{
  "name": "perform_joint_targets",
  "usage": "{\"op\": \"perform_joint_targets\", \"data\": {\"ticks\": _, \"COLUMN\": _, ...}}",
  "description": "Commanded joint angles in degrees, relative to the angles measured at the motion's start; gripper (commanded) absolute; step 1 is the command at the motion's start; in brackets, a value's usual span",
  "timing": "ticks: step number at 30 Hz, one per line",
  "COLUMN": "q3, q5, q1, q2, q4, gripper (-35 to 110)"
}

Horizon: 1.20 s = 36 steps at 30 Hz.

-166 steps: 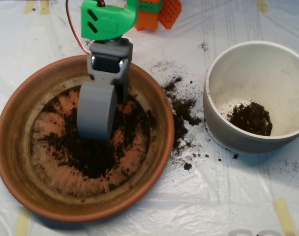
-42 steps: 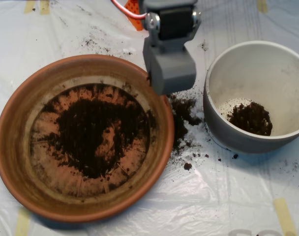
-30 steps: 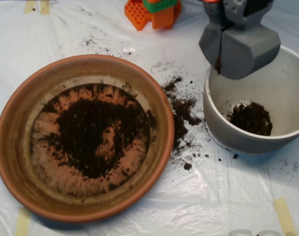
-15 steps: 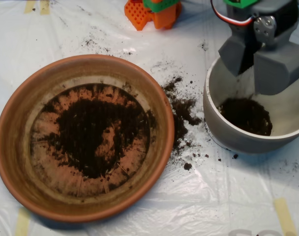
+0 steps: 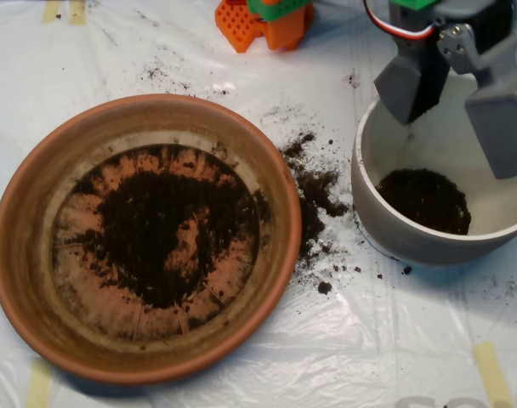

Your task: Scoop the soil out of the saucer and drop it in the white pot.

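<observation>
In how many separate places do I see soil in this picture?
3. One patch of soil lies in the terracotta saucer at left, one pile sits inside the white pot at right, and spilled crumbs lie on the plastic sheet between them.

Wrinkled white plastic sheet (image 5: 267,357) — taped (yellow strips (image 5: 491,372)).
</observation>
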Motion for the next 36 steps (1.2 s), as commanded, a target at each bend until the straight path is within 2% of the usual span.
{"op": "perform_joint_targets", "data": {"ticks": 1, "q3": -2.81, "q5": -0.7, "q1": -0.88, "q2": 3.96, "q4": 0.44, "gripper": 35}}
{"op": "perform_joint_targets", "data": {"ticks": 11, "q3": -9.67, "q5": 0.88, "q1": 4.13, "q2": 5.89, "q4": 2.64, "gripper": 36}}
{"op": "perform_joint_targets", "data": {"ticks": 17, "q3": -8.79, "q5": 0.7, "q1": 18.02, "q2": 11.16, "q4": -0.79, "gripper": 32}}
{"op": "perform_joint_targets", "data": {"ticks": 20, "q3": -6.86, "q5": -0.7, "q1": 25.49, "q2": 11.87, "q4": -1.85, "gripper": 37}}
{"op": "perform_joint_targets", "data": {"ticks": 30, "q3": 40.96, "q5": -6.15, "q1": 38.5, "q2": 34.28, "q4": -27.95, "gripper": 40}}
{"op": "perform_joint_targets", "data": {"ticks": 36, "q3": 52.12, "q5": -5.19, "q1": 44.38, "q2": 34.98, "q4": -32.34, "gripper": 41}}
